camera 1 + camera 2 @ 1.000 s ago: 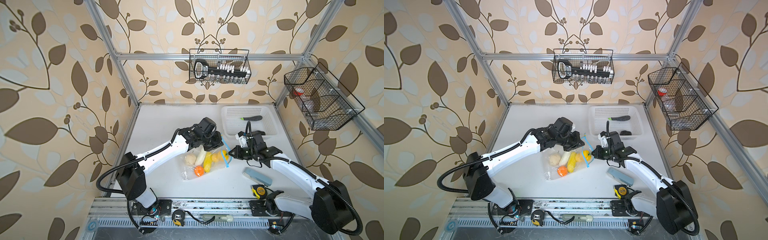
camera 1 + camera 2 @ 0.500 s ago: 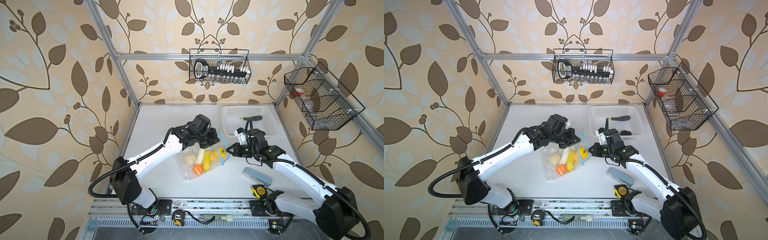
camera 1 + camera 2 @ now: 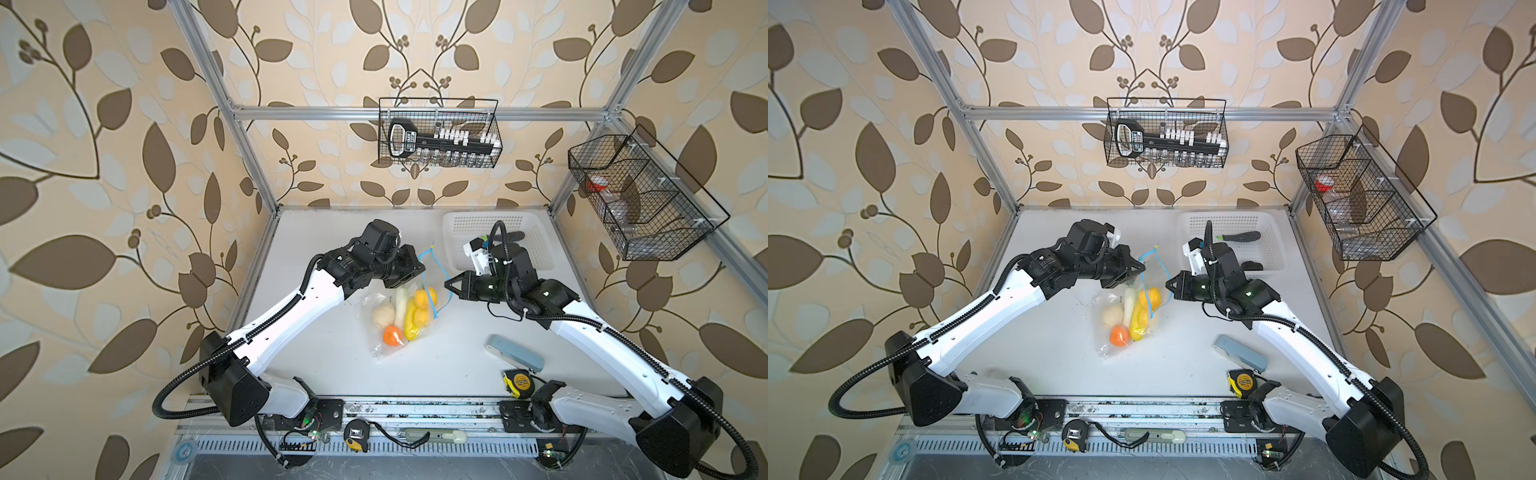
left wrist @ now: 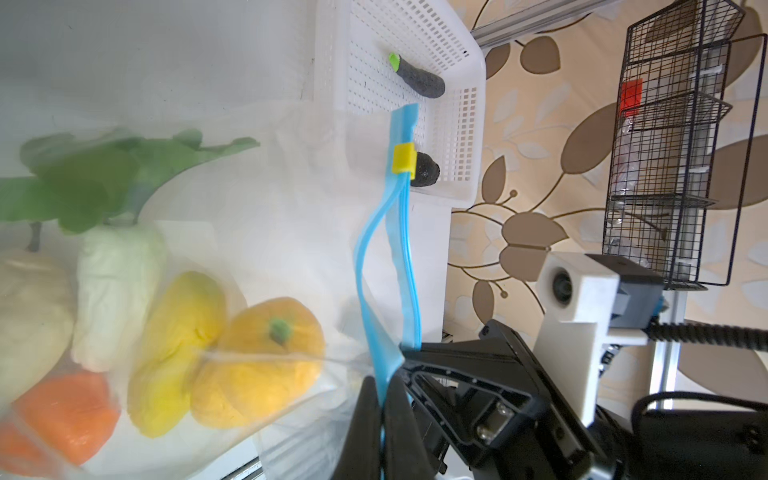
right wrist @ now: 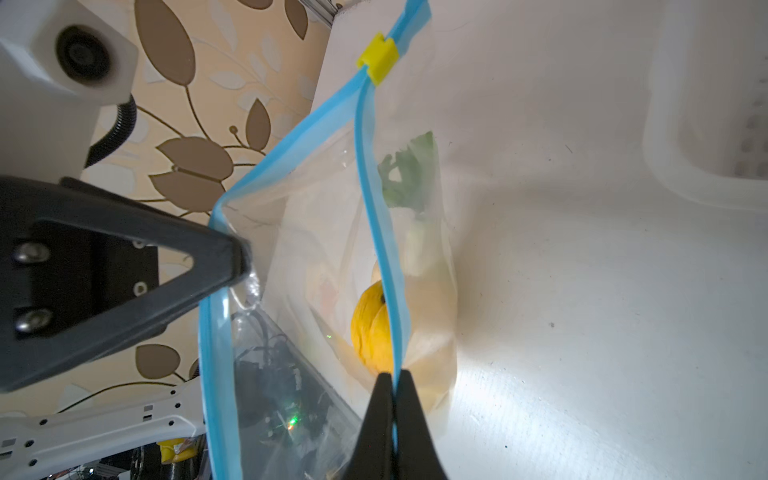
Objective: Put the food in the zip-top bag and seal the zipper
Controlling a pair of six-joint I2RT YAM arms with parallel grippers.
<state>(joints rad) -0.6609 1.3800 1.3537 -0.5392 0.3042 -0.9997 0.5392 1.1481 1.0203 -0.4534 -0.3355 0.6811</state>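
The clear zip-top bag [image 3: 380,301] [image 3: 1106,303] lies mid-table with its mouth lifted. It holds food: an orange piece [image 3: 391,334], yellow pieces [image 3: 411,320] [image 4: 262,361], a beige one [image 3: 383,315] and a leafy green-white one [image 4: 104,178]. The blue zipper [image 4: 409,249] [image 5: 374,199] is split into two strips, its yellow slider [image 4: 404,158] [image 5: 378,58] at the far end. My left gripper [image 3: 422,270] [image 4: 382,382] is shut on one strip. My right gripper [image 3: 446,284] [image 5: 394,376] is shut on the other strip. Two blackish pieces [image 4: 419,79] [image 4: 424,170] lie in the white basket [image 3: 457,224].
A pale blue-grey case [image 3: 515,355] and a yellow-and-black tape measure [image 3: 518,383] lie at the front right. Black wire baskets hang on the back wall [image 3: 438,133] and the right wall [image 3: 640,195]. The white basket stands just behind my right arm.
Both grippers stayed shut on the strips. My left arm drew back and to the left, my right gripper rose a little, and the bag's mouth lifted and spread wider.
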